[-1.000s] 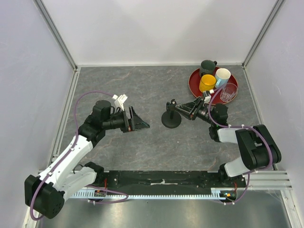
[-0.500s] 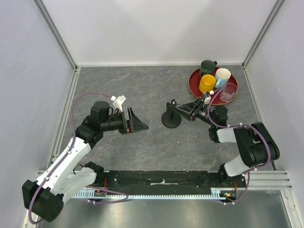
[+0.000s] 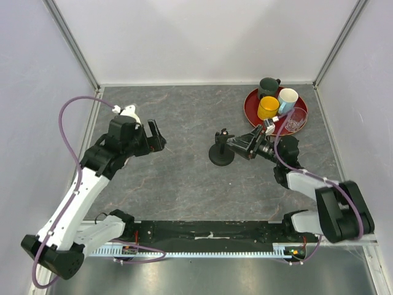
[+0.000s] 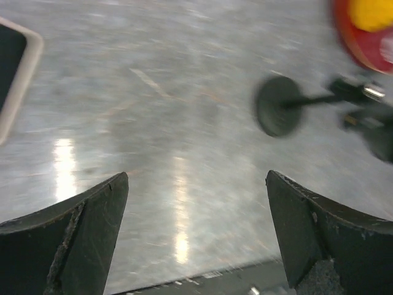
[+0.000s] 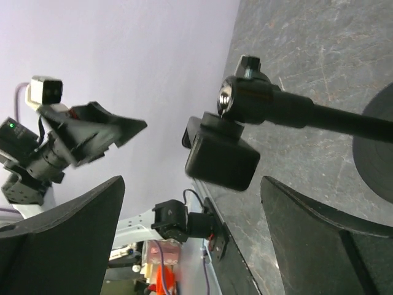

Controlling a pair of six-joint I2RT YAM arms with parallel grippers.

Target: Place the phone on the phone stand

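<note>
The phone, black screen with a pale cream edge, shows only as a corner at the left edge of the left wrist view, lying on the table; from above it is hidden. The black phone stand stands mid-table on its disc base, with its cradle on top. My right gripper is open, its fingertips on either side of the cradle and just short of it. My left gripper hangs open and empty above the table, well left of the stand.
A red tray at the back right holds a dark green mug, a yellow mug, a white mug and a clear glass, close behind my right arm. White walls enclose the table on three sides.
My right gripper has opened at the top of the stand. The left arm has swung up and back to the left, away from the table's middle, with its gripper still open.
</note>
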